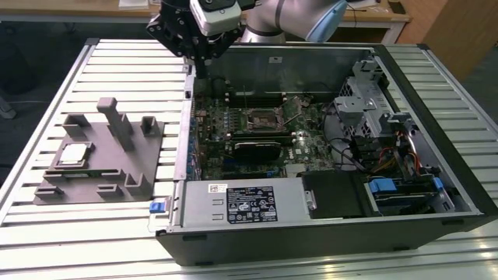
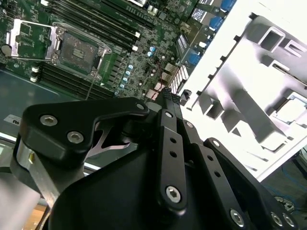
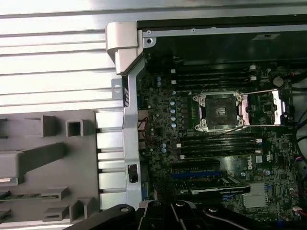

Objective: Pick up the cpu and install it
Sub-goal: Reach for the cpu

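Gripper (image 1: 200, 71): fingers pressed together, holding nothing, hovering by the computer case (image 1: 311, 242) wall.
Cpu (image 1: 74, 153): lies flat in the grey fixture (image 1: 116, 172), well apart from your gripper.
Socket (image 1: 260, 121): frame open.
Risk: you could clip the fixture's tall posts, or seat the chip tilted.

Exterior view looks down from high, well back from the pincer (image 1: 200, 71). Both wrist views ride right behind it, sharing the socket (image 2: 79, 45) (image 3: 218, 111) beyond its tips.
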